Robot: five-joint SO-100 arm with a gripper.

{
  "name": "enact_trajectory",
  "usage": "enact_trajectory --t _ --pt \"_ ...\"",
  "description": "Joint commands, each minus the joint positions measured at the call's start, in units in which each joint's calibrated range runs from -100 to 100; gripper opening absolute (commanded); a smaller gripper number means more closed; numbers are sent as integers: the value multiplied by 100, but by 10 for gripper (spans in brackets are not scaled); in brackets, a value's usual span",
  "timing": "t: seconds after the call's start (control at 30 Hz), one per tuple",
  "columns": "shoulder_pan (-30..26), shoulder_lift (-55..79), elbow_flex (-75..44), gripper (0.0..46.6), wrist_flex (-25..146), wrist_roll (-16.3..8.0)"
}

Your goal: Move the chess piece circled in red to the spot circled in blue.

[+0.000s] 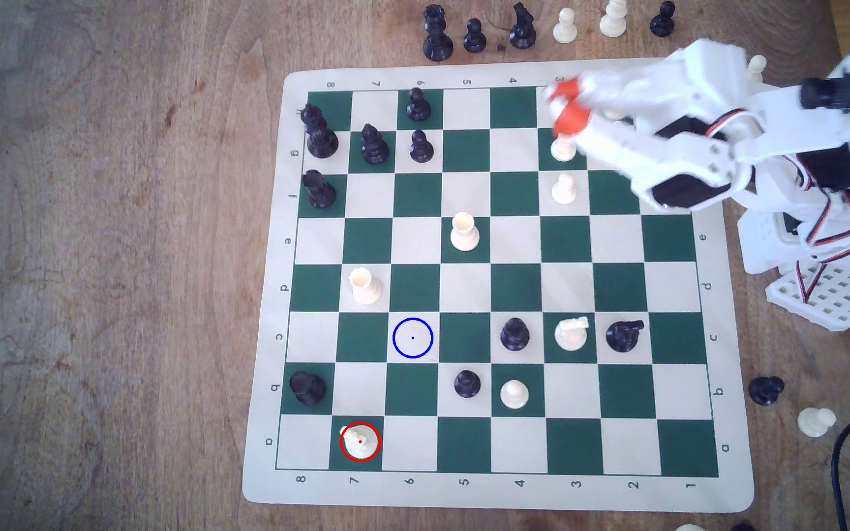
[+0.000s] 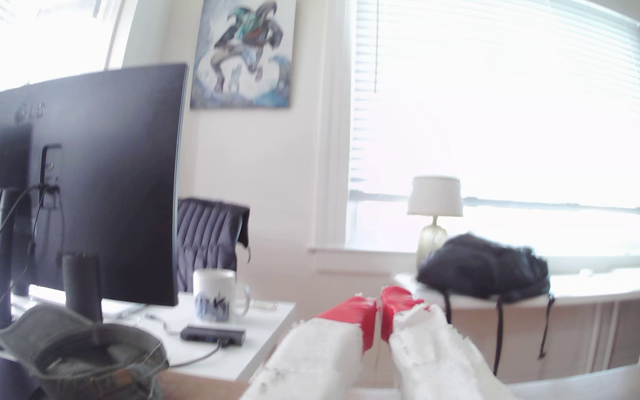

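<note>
- Wooden table (image 1: pixel 106 255), chess mat (image 1: pixel 494 495) on it, green and cream squares.
- White arm (image 1: pixel 694 153) reaches in from exterior view's right, over the mat's upper right corner.
- Gripper (image 1: pixel 563 107), red-tipped, pads pressed together with nothing between them; wrist view (image 2: pixel 379 311) shows it raised, pointing out at the room.
- Blue-ringed cream square (image 1: pixel 412 337), row c, file 6, bare.
- Red-ringed cream knight (image 1: pixel 360 441) upright on green square, row a, file 7, well apart from gripper, near the blue ring.

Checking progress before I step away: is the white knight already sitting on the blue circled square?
No, the white knight stands inside the red ring near the board's corner, and the blue-ringed square is bare.
</note>
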Motion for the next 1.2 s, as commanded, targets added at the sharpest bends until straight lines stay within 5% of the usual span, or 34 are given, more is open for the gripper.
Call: enact_trajectory --t 0.0,0.2,0.33,0.43,0.63,1.0,1.17 --pt "-252 303 -836 2 1203 -29" --pt "-808 2494 -2305 3 2128 -122" --pt "-1097 3606 -3384 9 2947 -752" --pt "-1191 4455 -4245 3 3529 -830" --pt "-1527 6874 -6784 3 4905 -1421" --pt "-1676 9837 -10727 3 6059 -2110" --pt "-1754 11042 -12178 3 6305 -2227"
